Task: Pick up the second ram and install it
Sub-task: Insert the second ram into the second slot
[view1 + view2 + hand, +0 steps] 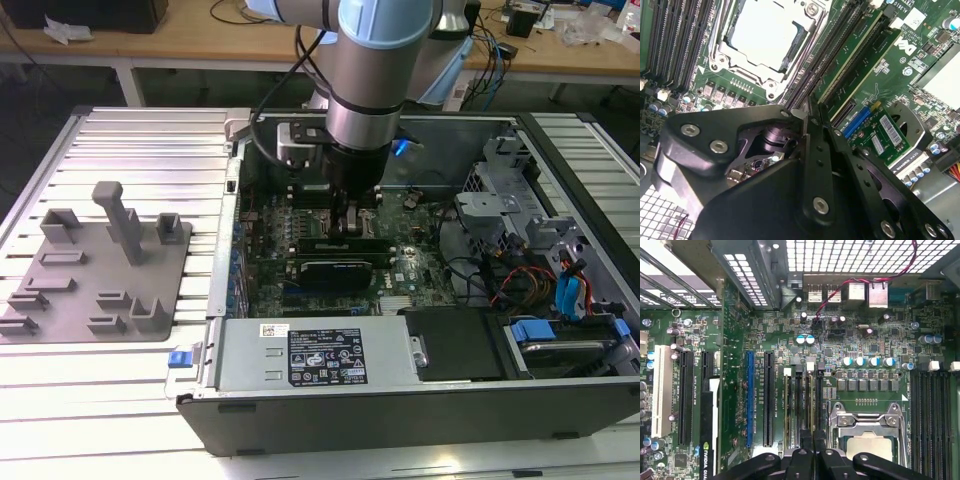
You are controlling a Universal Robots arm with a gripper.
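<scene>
Gripper [347, 215] over motherboard; second ram [852, 52] seated lengthwise in slot

Robot arm [365, 90] reaching down into open computer case [400, 400], gripper [345, 222] above motherboard [310, 255]; grey fixture tray [95, 265] alongside on slatted table [120, 140].

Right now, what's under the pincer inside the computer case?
The pincer hangs over the memory slots beside the processor socket. Its own body covers the stretch of slots directly beneath, so whatever lies there is hidden.
</scene>
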